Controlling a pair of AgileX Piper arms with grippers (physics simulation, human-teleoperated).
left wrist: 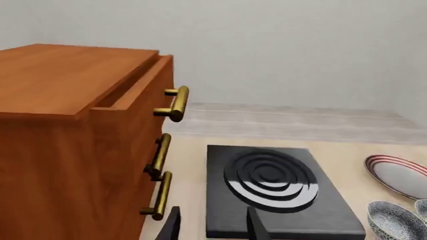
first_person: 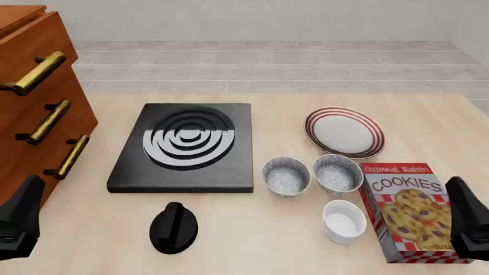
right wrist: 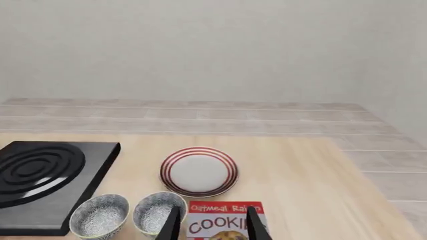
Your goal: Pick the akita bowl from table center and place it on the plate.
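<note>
Our right gripper hangs spread and empty at the near right table edge, above the cookie box; the left gripper waits likewise parted, holding nothing, near the drawer cabinet. We take the akita bowl to be the left one of the speckled pair, nearest table center, just beside its twin; it lies forward and left of our right gripper, and the plate sits just beyond the twin. We judge the right arm nearer; being round, the bowl offers no preferred grip axis.

Matte black, tapered, blade-like fingers
</note>
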